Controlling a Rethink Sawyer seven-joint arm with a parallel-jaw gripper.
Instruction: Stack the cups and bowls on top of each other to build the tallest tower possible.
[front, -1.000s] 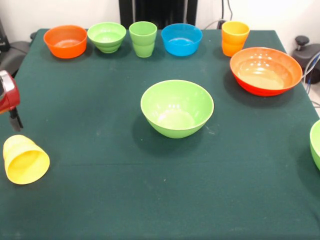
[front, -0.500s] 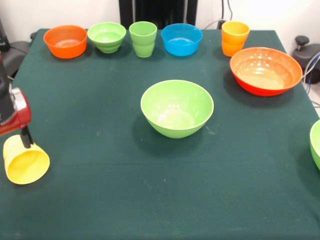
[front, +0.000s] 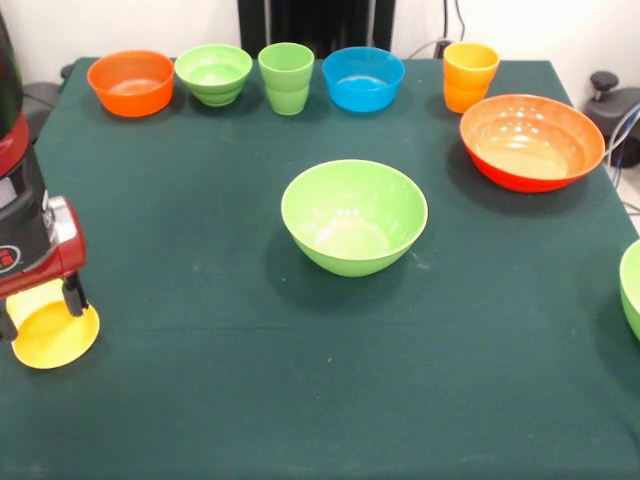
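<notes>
The yellow cup (front: 50, 338) lies on its side at the table's left edge, mouth toward the camera. My gripper (front: 38, 310) is down over it, open, with one finger (front: 73, 295) on each side of the cup. A light green cup (front: 286, 77) and an orange-yellow cup (front: 470, 75) stand upright in the far row. That row also holds the small orange bowl (front: 131, 82), small light green bowl (front: 213, 73) and blue bowl (front: 363, 78). A large light green bowl (front: 354, 216) sits mid-table and a large orange-red bowl (front: 532, 141) at the right. The purple bowl is out of view.
A second large light green bowl (front: 632, 288) is cut off by the right edge. The table has a dark green cloth (front: 300, 380). The red and black arm (front: 25, 225) rises along the left edge.
My gripper has come down and to the right from the left edge. It now straddles the yellow cup, which has not moved.
</notes>
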